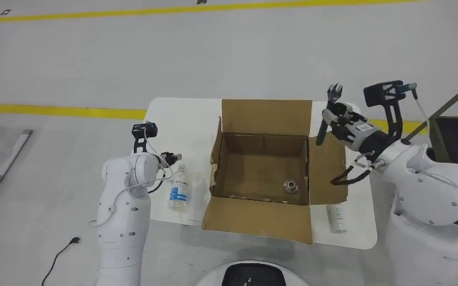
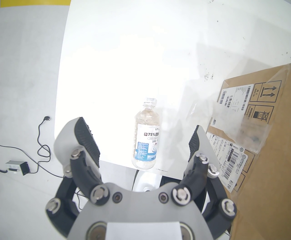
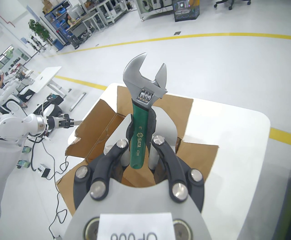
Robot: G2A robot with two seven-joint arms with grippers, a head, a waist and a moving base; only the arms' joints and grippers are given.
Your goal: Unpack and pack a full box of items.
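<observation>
Standing on a pale grey floor (image 1: 286, 50) crossed by yellow lines (image 1: 71, 111): white table (image 1: 179, 114) with rounded corners. Shelves and workbenches (image 3: 91, 11) far behind. Open cardboard box (image 1: 263, 214) mid-table, four flaps folded outward, left flap edge torn; small round metal part (image 1: 290, 185) on its bottom. Clear bottle (image 2: 146, 136), white cap, blue-and-white label, lies on its side on the table left of the box, near the front edge. Left gripper (image 2: 139, 126) hovers over it, fingers wide apart, touching nothing. Right gripper (image 3: 142, 117) sits above the box's right flap, fingers clamped on the green handle of an adjustable wrench (image 3: 144, 75), steel head clear of the fingers. White oblong item (image 1: 336, 218) lies on the table right of the box.
</observation>
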